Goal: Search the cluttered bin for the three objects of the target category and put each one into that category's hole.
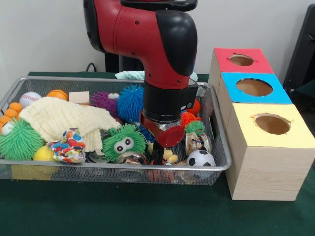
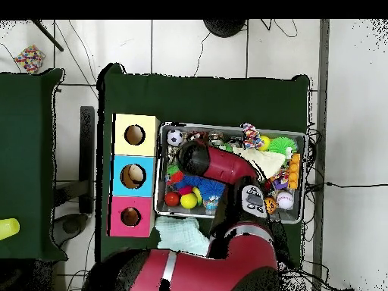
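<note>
Red-and-black arm plants its gripper (image 1: pixel 157 156) low at centre frame in the wire bin (image 1: pixel 222 164), soccer ball (image 1: pixel 200 159) just right; jaw state I cannot tell.

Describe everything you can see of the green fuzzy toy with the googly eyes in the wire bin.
The green fuzzy ball toy with two large white googly eyes looks soft, covered in rubbery spikes. It sits upright near the front rim of the silver wire mesh bin, eyes facing the front camera. The cream knitted cloth lies against its left side, and the robot's end effector hangs just to its right.
</note>
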